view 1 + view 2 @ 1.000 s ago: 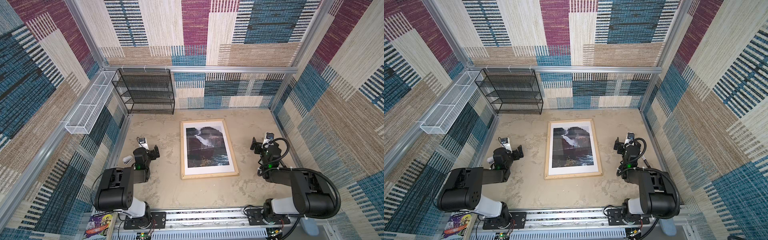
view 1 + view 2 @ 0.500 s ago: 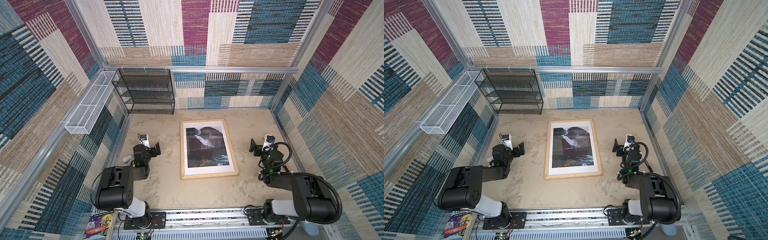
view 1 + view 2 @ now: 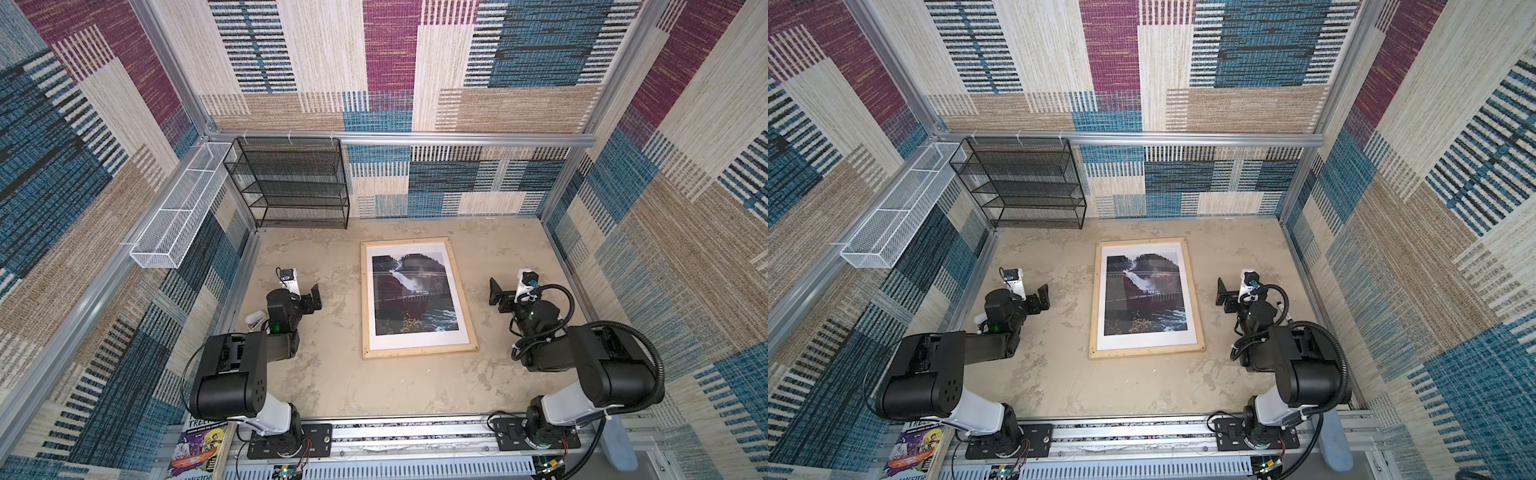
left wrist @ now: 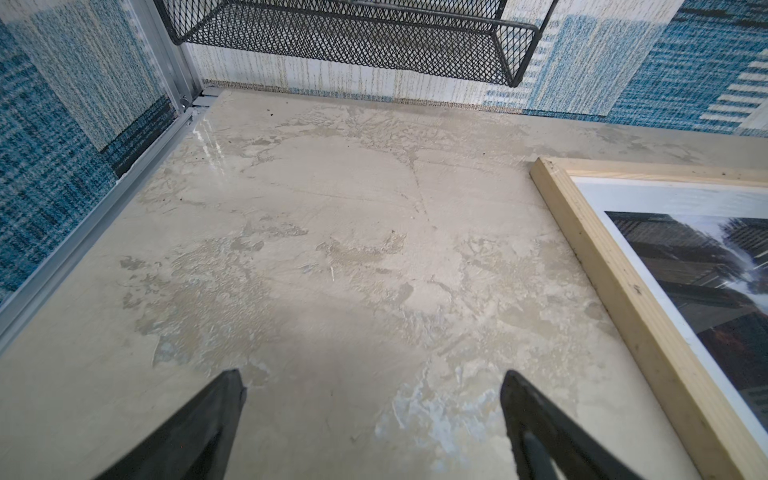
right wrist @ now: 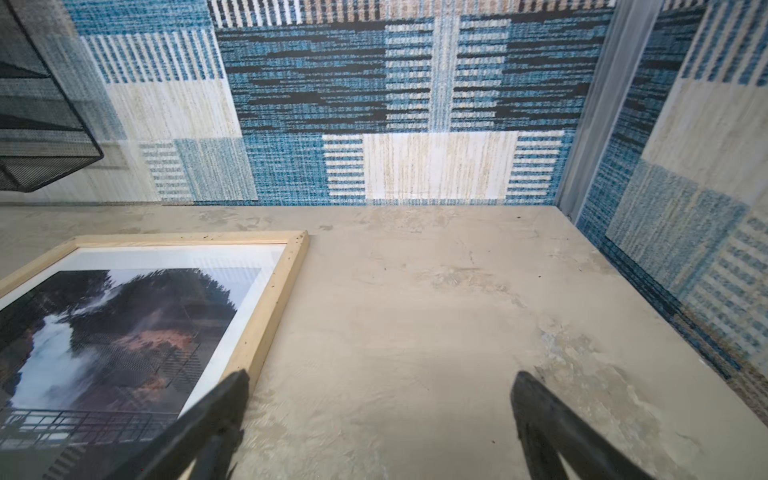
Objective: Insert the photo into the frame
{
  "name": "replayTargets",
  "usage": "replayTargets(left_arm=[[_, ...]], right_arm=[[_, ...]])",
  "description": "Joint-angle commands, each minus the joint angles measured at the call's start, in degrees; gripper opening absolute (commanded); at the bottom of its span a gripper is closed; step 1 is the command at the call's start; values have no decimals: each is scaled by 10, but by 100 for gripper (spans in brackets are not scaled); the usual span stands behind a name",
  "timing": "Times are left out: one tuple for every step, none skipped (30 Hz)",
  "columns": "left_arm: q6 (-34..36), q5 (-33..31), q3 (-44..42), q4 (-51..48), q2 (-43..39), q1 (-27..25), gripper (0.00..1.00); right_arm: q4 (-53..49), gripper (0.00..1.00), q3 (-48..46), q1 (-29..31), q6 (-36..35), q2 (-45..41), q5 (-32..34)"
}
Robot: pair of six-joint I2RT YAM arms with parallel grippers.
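Photo (image 3: 411, 297) sits inside frame (image 3: 419, 351), flat on table (image 3: 332, 386). L pincer (image 4: 372, 376) + R pincer (image 5: 381, 376) wide, empty, flanking frame.

The mottled beige surface (image 3: 332, 386) carries the frame (image 3: 419, 351) lying flat at its centre, with the photo (image 3: 411, 295) inside it. A small white object (image 3: 255, 320) lies near the nine o'clock edge.

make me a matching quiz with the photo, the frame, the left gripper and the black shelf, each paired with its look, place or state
1 photo
2 frame
3 left gripper
4 black shelf

A against the back wall
B open, over bare table
C dark waterfall scene, white border
D pale wood, flat on the table

Pairs: 1-C, 2-D, 3-B, 4-A
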Motion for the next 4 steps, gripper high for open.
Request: replayTargets(left_arm=[[10, 3, 2, 3, 0, 1, 99], [10, 3, 3, 0, -1, 1, 99], [10, 2, 3, 3, 0, 1, 99], [10, 2, 2, 3, 0, 0, 99]], right_arm=[[10, 100, 7, -1, -9, 2, -22], [10, 100, 6, -1, -5, -1, -11], [16, 100, 1, -1, -5, -3, -9], [16, 100, 1, -1, -5, -4, -8]])
